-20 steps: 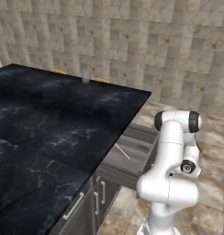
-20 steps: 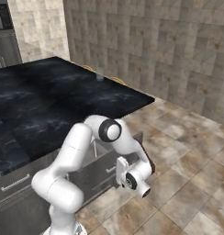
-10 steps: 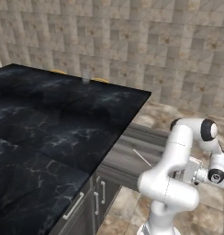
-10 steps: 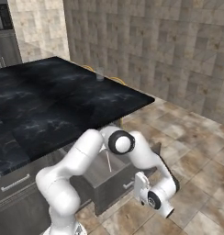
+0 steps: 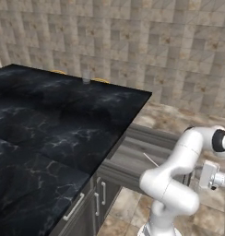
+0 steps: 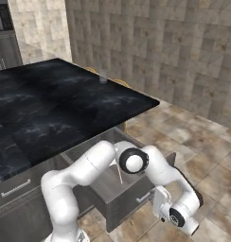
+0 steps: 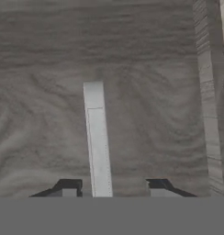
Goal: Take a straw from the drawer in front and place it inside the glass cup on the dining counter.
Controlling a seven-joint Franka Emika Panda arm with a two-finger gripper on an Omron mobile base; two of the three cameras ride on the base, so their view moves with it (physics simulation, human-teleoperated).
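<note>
The jaws stand spread before the drawer's (image 6: 129, 198) front panel, its silver bar handle (image 7: 98, 142) between the gripper's (image 7: 113, 186) tips. The drawer is out; the straw (image 5: 150, 159) lies inside, ungrasped. The glass cup (image 5: 86, 76) waits far off on the dining counter (image 5: 50, 124).

straw (image 6: 119, 173) partly behind arm, glass cup (image 5: 86, 77) tiny

A thin pale straw (image 5: 150, 159) lies flat inside the open grey drawer (image 6: 118, 197). A small clear glass cup (image 5: 86, 76) stands upright near the far edge of the black marble surface (image 5: 50, 120).
</note>
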